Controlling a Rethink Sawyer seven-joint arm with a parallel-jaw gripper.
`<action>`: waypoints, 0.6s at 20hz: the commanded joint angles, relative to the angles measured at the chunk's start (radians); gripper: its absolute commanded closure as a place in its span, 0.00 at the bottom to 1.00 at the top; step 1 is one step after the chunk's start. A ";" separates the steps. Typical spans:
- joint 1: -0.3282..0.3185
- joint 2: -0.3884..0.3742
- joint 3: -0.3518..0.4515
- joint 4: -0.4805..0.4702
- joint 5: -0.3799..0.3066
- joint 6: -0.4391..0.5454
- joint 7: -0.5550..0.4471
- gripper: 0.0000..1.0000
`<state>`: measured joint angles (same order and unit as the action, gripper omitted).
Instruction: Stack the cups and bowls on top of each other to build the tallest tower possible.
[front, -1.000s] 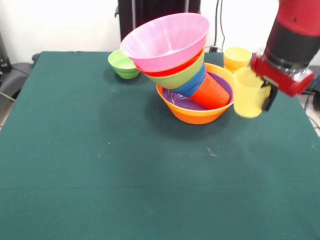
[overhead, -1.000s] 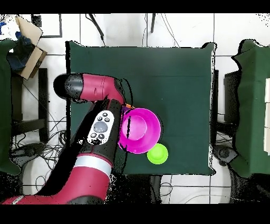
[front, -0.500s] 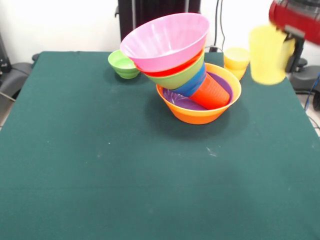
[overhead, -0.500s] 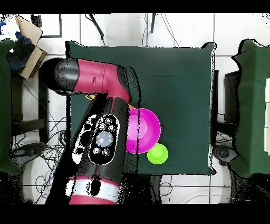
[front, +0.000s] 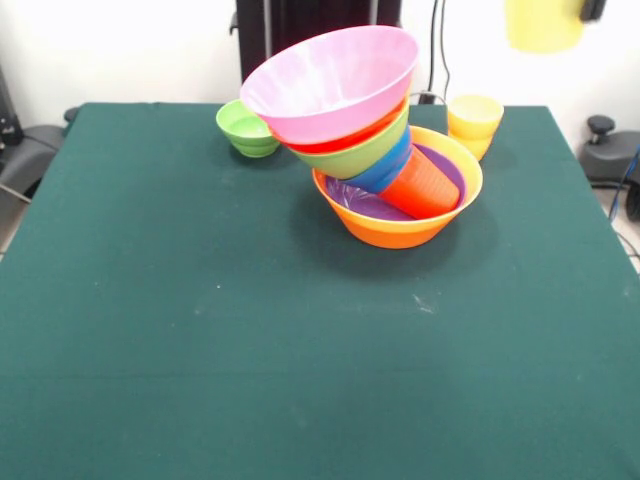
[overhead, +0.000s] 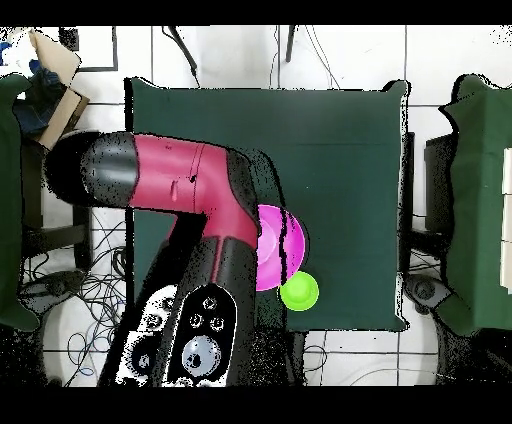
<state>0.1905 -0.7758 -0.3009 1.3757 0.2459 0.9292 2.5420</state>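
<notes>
The tower leans left: a large orange bowl holds a purple bowl and a tilted red-orange cup, with blue, green, red-orange and large pink bowls on top. My gripper is at the top right edge, high above the table. It is shut on the pale yellow cup, and only one black fingertip shows. A second yellow cup stands behind the tower's right. In the overhead view my arm hides part of the pink bowl.
A small green bowl sits at the far side, left of the tower; it also shows in the overhead view. The green table stretches in front of the tower.
My gripper has lifted the pale yellow cup from beside the orange bowl up to the top edge of the front view. The tower and the other cup have not moved.
</notes>
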 joint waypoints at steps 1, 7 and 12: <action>-0.023 -0.095 0.069 0.214 -0.112 -0.005 -0.192 1.00; -0.036 -0.145 0.071 0.290 -0.169 -0.055 -0.194 1.00; -0.053 -0.165 0.080 0.344 -0.216 -0.103 -0.196 1.00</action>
<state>0.1687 -0.9316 -0.3006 1.5477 0.1355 0.8931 2.5420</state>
